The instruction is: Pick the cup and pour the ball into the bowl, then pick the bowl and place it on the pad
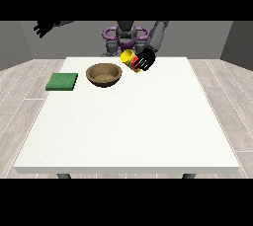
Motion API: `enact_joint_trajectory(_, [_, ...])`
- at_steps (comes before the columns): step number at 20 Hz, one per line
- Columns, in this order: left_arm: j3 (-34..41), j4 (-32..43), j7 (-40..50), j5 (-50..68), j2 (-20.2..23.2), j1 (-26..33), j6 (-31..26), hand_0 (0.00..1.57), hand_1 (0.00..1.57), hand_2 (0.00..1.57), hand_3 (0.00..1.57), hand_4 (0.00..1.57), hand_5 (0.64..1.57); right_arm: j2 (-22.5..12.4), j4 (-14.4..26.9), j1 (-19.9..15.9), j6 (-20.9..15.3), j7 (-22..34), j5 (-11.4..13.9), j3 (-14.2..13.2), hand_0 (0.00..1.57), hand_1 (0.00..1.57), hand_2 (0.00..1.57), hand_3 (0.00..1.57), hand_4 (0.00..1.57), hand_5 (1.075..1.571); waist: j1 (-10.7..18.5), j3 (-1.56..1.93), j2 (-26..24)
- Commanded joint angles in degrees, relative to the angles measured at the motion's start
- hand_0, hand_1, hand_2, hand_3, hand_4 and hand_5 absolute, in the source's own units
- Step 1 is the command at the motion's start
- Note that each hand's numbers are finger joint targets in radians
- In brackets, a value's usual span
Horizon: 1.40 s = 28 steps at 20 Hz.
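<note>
- A brown bowl sits near the table's far edge.
- A green pad lies at the view's left edge of the table.
- From the middle to the near edge, the tabletop lies bare.

The cup is showing bright yellow with a red patch, wrapped by a black hand. The bowl is looking brown, wood-like. The pad is sitting plain green on the white table. The floor is showing pale grey planks.
</note>
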Motion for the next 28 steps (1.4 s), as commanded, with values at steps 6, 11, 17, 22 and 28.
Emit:
enact_joint_trajectory(6, [-11.9, 7.7, 26.5, -21.0, -3.5, -13.0, -0.3, 1.35, 1.35, 1.57, 1.57, 1.44, 1.540, -4.9, 10.9, 0.5, 7.0, -2.5, -3.4, -4.7, 0.00, 0.00, 0.00, 0.00, 0.69, 1.560, 1.3, -0.28, -2.7])
enact_joint_trajectory(11, [-21.1, 5.6, 38.7, -26.3, -5.0, -17.1, -9.0, 1.33, 1.33, 1.57, 1.57, 1.47, 1.535, -2.5, 14.3, -3.1, 4.0, -2.7, 0.0, -1.9, 0.00, 0.00, 0.00, 0.12, 0.70, 1.561, 1.4, -0.32, -4.8])
enact_joint_trajectory(17, [-27.2, 9.0, 47.1, -37.2, -5.0, -23.1, -14.7, 1.49, 1.49, 1.57, 1.57, 1.19, 1.561, -2.0, 15.3, -2.9, 4.0, -6.0, 2.0, -1.3, 0.00, 0.00, 0.00, 0.25, 0.70, 1.555, 1.3, -0.33, -4.7])
enact_joint_trajectory(22, [-34.0, 6.3, 52.9, -41.7, -5.0, -22.7, -22.8, 0.73, 0.73, 1.57, 1.57, 1.01, 1.570, 1.3, 15.8, -5.7, 2.4, -5.3, 2.9, 1.5, 0.00, 0.00, 0.00, 0.30, 0.70, 1.555, -1.2, -0.38, -4.3])
enact_joint_trajectory(28, [-38.5, -1.7, 50.9, -40.8, -5.0, -19.8, -35.2, 0.19, 0.19, 1.25, 1.57, 1.11, 1.569, 1.1, 16.8, -6.9, 2.5, -3.3, 3.2, 2.6, 0.00, 0.00, 0.00, 0.34, 0.69, 1.552, -1.4, -0.41, -5.8])
